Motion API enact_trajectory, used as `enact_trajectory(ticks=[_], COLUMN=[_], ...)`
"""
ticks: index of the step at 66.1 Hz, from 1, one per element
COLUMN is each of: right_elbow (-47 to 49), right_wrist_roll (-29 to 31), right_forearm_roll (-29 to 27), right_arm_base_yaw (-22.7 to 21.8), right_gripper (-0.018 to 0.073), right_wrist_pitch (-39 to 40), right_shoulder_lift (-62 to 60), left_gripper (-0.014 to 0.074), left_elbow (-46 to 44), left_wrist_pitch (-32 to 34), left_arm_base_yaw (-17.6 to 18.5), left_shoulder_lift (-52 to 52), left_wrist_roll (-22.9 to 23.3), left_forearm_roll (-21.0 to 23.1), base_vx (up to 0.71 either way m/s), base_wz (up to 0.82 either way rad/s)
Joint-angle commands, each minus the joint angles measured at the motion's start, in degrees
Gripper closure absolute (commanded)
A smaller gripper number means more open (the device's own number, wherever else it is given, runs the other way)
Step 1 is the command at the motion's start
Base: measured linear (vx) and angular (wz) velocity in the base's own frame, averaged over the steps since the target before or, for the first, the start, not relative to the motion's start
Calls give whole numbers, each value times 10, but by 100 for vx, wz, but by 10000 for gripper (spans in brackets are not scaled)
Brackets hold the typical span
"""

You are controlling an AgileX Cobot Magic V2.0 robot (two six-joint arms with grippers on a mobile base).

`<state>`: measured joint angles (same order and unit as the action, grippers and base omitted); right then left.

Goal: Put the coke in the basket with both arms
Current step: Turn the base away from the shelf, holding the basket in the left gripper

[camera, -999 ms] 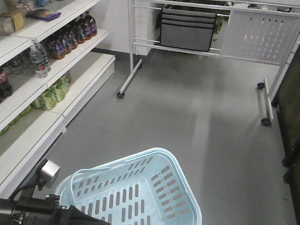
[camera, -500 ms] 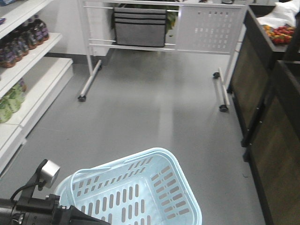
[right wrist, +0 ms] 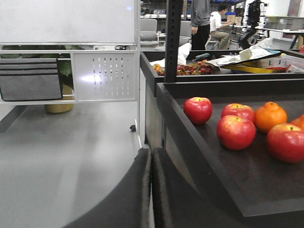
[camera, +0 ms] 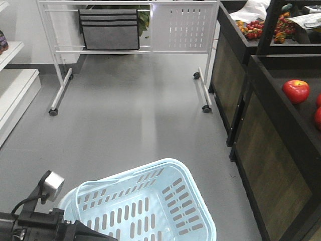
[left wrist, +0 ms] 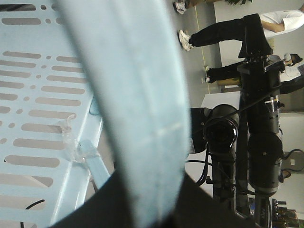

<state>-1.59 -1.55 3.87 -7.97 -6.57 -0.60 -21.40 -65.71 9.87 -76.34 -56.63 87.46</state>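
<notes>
Honestly, no coke anywhere in sight. Left gripper (camera: 70, 228) looks clamped on the pale blue basket (camera: 168, 161) at 6 o'clock, right gripper (right wrist: 151, 159) pinched shut, empty. Any swing toward 3 o'clock could clip that basket on the black apple stand (camera: 271, 150)

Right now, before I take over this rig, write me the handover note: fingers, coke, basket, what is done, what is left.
The left gripper: fingers appear closed around the handle of the basket, holding it.
The right gripper: fingers shut together, holding nothing.
The coke: not in any view. The part of the basket that shows has nothing in it.
Done: basket in hand.
Left: find the coke, probably pick it up with the free right gripper, and put it in the basket.
</notes>
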Motion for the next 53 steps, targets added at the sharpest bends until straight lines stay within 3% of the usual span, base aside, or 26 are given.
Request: enact_trajectory(ticks=[1, 53], right_elbow=[-5, -5], right_wrist_roll=[2, 2], right_forearm_roll=[4, 4], right_arm_base_yaw=[-5, -5], right_gripper=[569, 569], right_wrist_pitch=[38, 38], right_shoulder_lift=[-8, -8], left_gripper=[603, 603], left_elbow=[-12, -12], left_wrist_pitch=[-44, -44], left_arm_base_yaw=[4, 4], left_shoulder_lift=[14, 14], left_wrist_roll=[-8, -8], left_forearm_roll=[43, 43], base_vx=[-2, 3], base_wz=[-16, -3])
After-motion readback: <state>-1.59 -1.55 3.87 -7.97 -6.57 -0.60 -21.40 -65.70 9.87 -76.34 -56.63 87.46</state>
